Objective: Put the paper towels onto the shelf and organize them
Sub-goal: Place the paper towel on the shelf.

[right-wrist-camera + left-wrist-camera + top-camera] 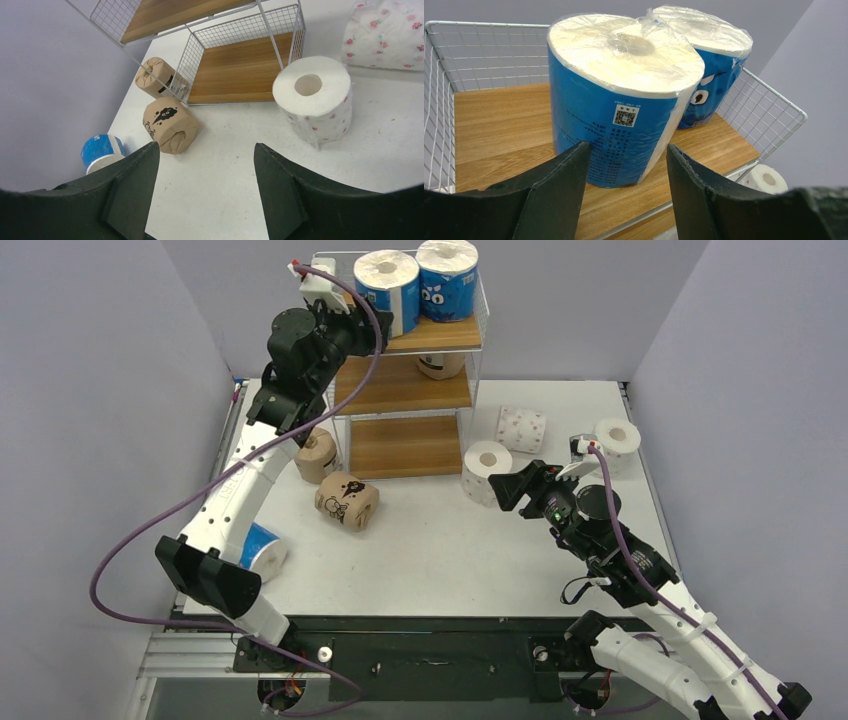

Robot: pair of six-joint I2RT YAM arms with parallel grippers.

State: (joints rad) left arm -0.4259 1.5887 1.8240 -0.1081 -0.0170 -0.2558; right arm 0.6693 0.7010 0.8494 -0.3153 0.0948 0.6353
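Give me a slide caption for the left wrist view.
Open left gripper faces the near blue roll and far blue roll, upright on the shelf.

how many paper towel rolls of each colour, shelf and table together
blue rolls: 3, two on the shelf top tier, one on the table
tan-brown rolls: 3, one on the middle tier, two on the table
white rolls: 3, all on the table
total: 9

Middle-tier roll point(441, 365) mostly hidden under top board point(445, 336); blue roll point(266, 553) partly behind left arm point(232, 502).
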